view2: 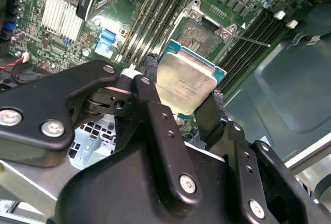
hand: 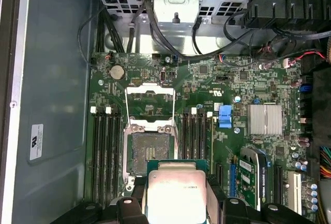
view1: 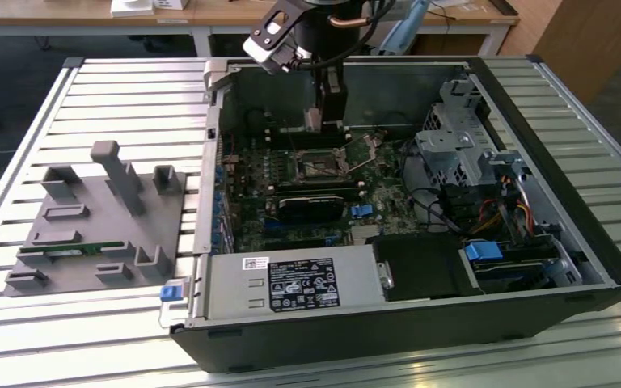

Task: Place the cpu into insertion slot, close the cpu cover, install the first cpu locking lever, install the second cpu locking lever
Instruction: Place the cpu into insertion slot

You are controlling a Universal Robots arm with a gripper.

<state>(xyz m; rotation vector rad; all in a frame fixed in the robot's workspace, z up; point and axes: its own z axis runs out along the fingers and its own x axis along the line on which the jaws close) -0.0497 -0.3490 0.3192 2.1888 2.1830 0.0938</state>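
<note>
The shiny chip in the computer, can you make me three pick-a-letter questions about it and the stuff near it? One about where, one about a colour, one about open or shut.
1. Where is the cpu?
A. Held in the gripper above the circuit board.
B. Sitting in its slot.
C. On the grey tray outside the case.

2. What colour is the circuit board around the insertion slot?
A. Red.
B. Green.
C. Yellow.

3. How is the cpu cover?
A. Shut over the chip.
B. Lying outside the case.
C. Swung open, slot bare.

Answers:
1 A, the gripper pinches the chip's edges in both wrist views.
2 B, green shows all around the socket.
3 C, the frame is flipped back off the empty socket.
</note>
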